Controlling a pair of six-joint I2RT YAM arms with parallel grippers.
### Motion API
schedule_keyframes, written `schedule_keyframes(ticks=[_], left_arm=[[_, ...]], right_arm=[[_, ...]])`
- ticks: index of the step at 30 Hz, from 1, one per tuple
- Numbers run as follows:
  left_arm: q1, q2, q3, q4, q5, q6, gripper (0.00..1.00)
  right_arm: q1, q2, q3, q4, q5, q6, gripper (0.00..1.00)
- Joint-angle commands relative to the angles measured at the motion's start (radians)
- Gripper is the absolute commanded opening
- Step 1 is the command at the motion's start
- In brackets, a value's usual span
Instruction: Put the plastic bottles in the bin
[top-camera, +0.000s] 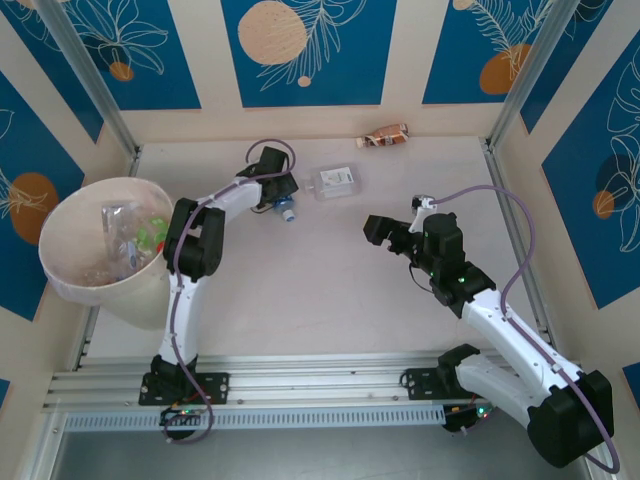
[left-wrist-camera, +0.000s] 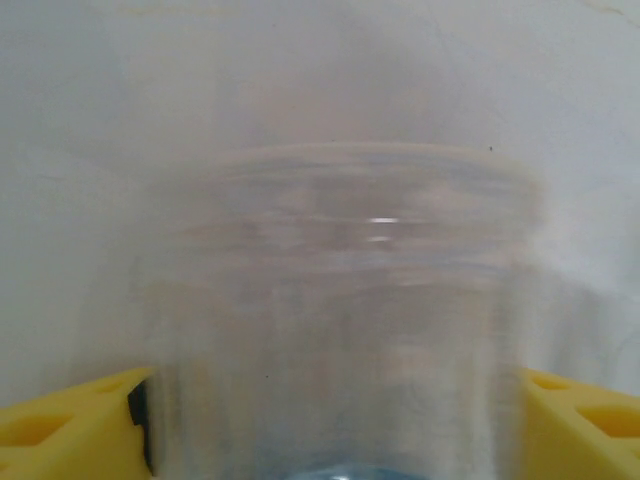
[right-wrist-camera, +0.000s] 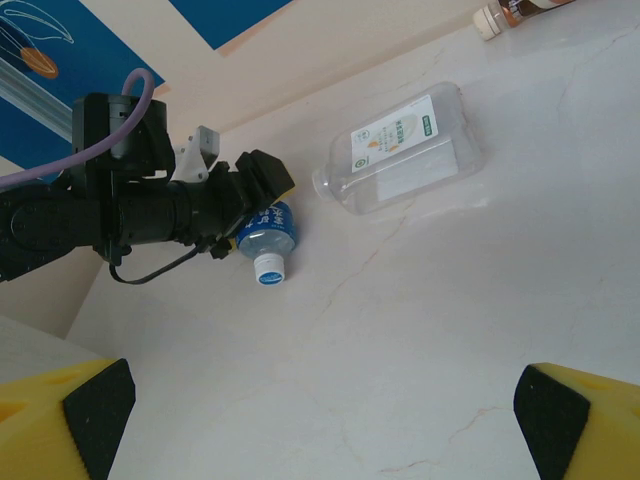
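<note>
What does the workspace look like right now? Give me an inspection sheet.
Surface: pale marble-look table.
Job's things: bin at left holds several bottles; blue-labelled bottle, clear green-labelled bottle and brown bottle lie on the table.
Clutter: nothing seen.
Grippers: left gripper has its jaws either side of the blue-labelled bottle, grip unconfirmed; right gripper open, holding nothing.
Cables: purple cables run along both arms.
Surroundings: blue leaf-print wall panels, aluminium posts.
</note>
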Motion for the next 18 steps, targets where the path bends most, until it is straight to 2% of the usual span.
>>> schedule_keyframes(ticks=[1, 11, 18], left_arm=[[0.011, 0.014, -0.038, 0.051, 0.042, 0.007, 0.77], [0.014, -0.053, -0.124, 0.129, 0.068, 0.051, 0.59], [0.015, -0.090, -0.154, 0.150, 0.086, 0.061, 0.53]], right_arm=[[-0.006, 0.002, -0.008, 0.005, 0.024, 0.007, 1.00], [-0.007, 0.007, -0.010, 0.009, 0.019, 0.011, 1.00], [-0.006, 0.008, -0.011, 0.007, 0.015, 0.014, 1.00]])
